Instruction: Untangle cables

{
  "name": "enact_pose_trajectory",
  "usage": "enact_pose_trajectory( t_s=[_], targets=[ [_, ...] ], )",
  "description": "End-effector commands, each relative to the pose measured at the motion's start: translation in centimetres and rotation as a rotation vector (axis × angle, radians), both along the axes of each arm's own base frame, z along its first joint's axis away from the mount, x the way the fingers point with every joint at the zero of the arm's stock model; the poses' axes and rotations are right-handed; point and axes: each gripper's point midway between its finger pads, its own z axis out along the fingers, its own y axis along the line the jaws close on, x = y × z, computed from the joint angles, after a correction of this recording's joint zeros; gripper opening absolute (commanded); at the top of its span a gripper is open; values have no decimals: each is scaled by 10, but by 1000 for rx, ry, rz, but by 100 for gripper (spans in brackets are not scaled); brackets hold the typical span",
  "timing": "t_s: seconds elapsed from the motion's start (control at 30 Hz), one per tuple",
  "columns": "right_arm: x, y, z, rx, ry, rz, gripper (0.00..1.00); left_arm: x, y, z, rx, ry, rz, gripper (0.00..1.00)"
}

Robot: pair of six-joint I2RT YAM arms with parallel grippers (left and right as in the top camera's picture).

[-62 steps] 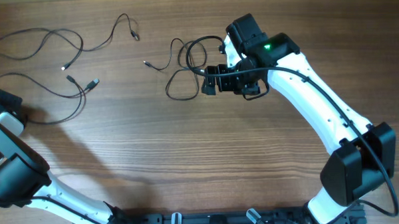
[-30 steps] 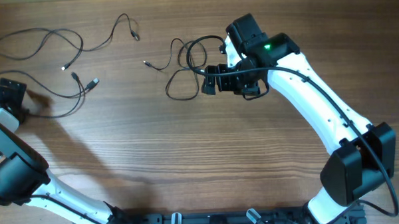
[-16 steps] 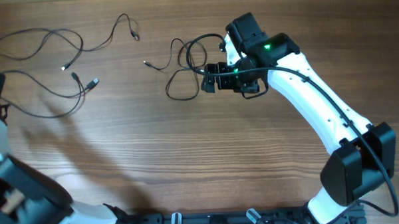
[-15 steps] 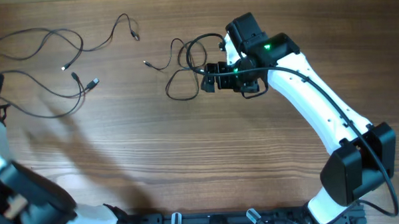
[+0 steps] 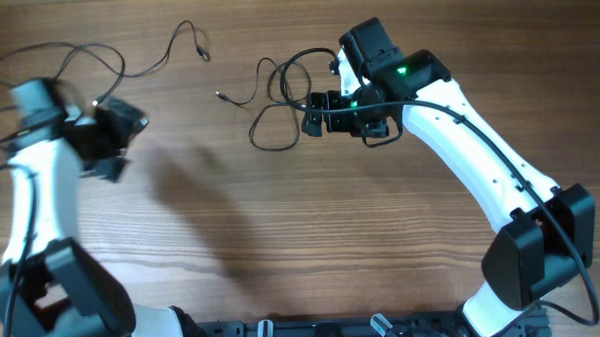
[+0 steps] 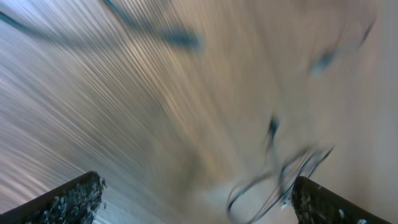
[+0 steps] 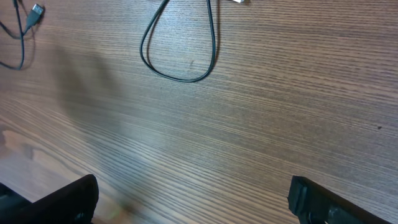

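I'm looking down on the pale wooden table. At the far centre the thin dark looped cable lies flat on it. The right gripper sits just to the right of the loops, and its wrist view puts one loop out ahead of the fingers. Further left and behind, a second thin dark cable lies apart. At the far left more thin dark cables run beneath the white-and-black left arm.

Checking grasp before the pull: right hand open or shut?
Open. Fingers of the right hand sit far apart in its wrist view, only table between them; nothing held.
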Motion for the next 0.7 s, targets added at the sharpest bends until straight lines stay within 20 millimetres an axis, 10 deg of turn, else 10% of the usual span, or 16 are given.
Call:
enact_pose_trajectory(
  t_s=[0.0, 0.37, 0.53, 0.67],
  targets=[
    [-3, 0, 1, -3, 3, -5, 100, -5, -49, -30, 60, 81, -167, 100],
    [-23, 3, 11, 59, 84, 10, 99, 86, -133, 15, 365, -379, -553, 99],
    [-19, -21, 53, 88, -38, 7, 100, 104, -161, 55, 377, -476, -599, 58],
    [-17, -46, 94, 119, -161, -35, 100, 118, -175, 87, 382, -514, -621, 85]
  ],
)
